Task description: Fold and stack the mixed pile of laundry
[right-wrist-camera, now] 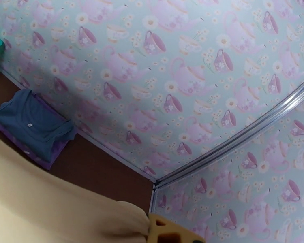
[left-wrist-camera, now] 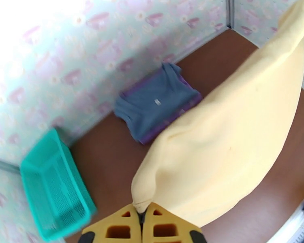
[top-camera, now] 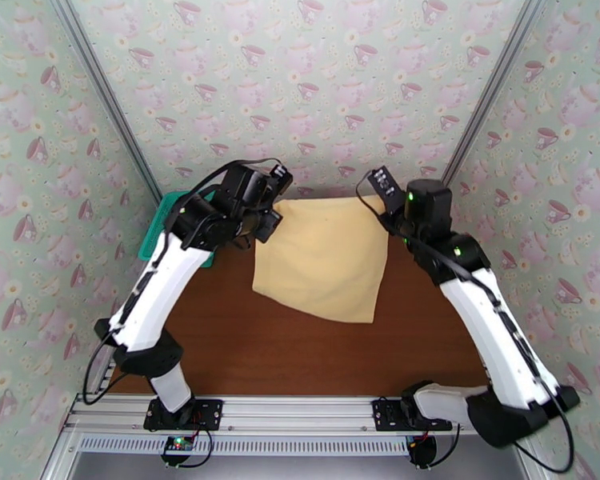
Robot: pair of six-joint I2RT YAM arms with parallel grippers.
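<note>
Pinched shut on the yellow cloth (top-camera: 320, 258) by its upper corners with left fingers (left-wrist-camera: 150, 211) and right fingers (right-wrist-camera: 164, 228), sheet hanging between them. Beyond the fingers, grey piece (left-wrist-camera: 154, 104) folded atop purple shirt (right-wrist-camera: 48, 155). Risks losing a thin corner pinch if stretched, or rumpling that stack with the hem.

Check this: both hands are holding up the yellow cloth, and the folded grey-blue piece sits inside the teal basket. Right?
Not quite. The grey-blue piece lies on the purple T-shirt on the table, apart from the teal basket; the left wrist view shows it. The left hand and right hand do hold up the yellow cloth.
</note>
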